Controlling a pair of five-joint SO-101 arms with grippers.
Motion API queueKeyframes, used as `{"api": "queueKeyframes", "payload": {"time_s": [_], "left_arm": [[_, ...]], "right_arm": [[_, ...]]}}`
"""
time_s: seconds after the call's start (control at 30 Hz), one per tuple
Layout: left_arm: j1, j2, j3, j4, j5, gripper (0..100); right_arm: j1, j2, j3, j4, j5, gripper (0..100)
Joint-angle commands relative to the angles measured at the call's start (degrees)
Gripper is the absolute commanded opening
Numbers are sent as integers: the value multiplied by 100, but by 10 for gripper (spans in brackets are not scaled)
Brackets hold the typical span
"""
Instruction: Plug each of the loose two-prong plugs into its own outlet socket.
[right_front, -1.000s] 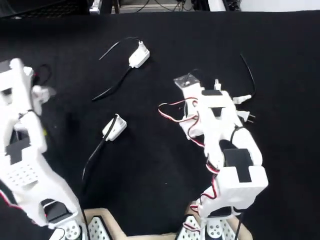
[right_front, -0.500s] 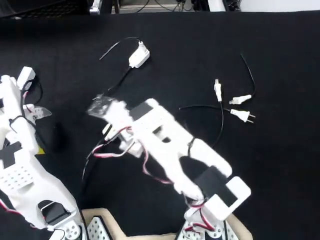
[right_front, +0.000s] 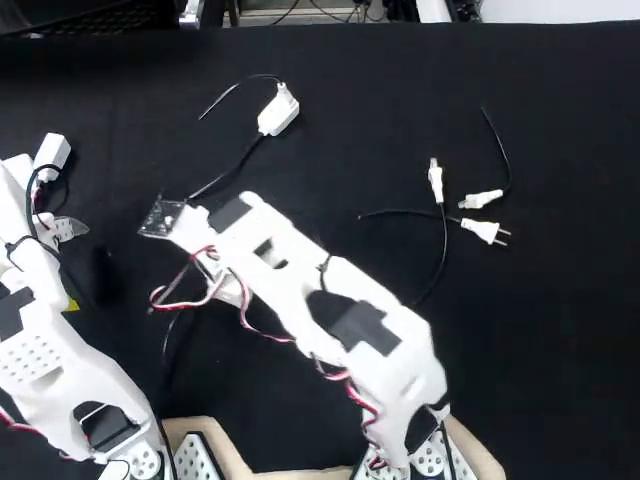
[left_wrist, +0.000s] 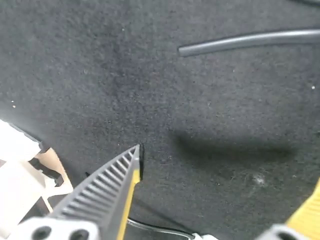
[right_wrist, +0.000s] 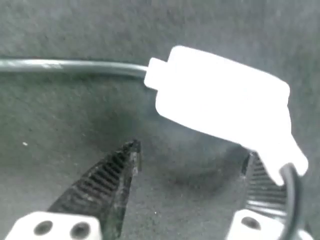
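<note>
In the right wrist view a white outlet socket (right_wrist: 220, 107) lies on the black cloth with a dark cable leaving each end. My right gripper (right_wrist: 192, 167) hangs open just over it, one finger (right_wrist: 112, 182) on each side. In the high view the right arm stretches to the left across the table, its gripper (right_front: 165, 218) covering that socket. A second white socket (right_front: 277, 112) lies at the back. Three loose white plugs (right_front: 435, 178), (right_front: 484, 198), (right_front: 485, 232) lie at the right on black cables. My left gripper (right_front: 65, 228) is open above bare cloth at the far left.
A black cloth (right_front: 560, 330) covers the whole table. A thin cable (left_wrist: 250, 40) crosses the cloth ahead of the left gripper (left_wrist: 220, 185). Both arm bases stand at the front edge, on a wooden board (right_front: 215, 445).
The right arm has swung from beside the plugs at the right over to the near socket at the left. The left arm has shifted slightly.
</note>
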Motion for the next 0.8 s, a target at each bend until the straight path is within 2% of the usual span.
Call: {"api": "queueKeyframes", "payload": {"time_s": [0.0,0.3,0.5,0.67,0.77], "left_arm": [[-48,-70,4,-62,-35,501],[-48,-70,4,-62,-35,501],[-31,-70,4,-62,-35,501],[-13,-70,4,-62,-35,501],[-13,-70,4,-62,-35,501]], "right_arm": [[-246,330,-1174,431,-255,331],[-246,1446,-2958,1257,-378,331],[-97,1657,-3829,1846,-325,332],[158,1692,-4180,1846,-387,332],[158,1692,-4171,1662,-782,332]]}}
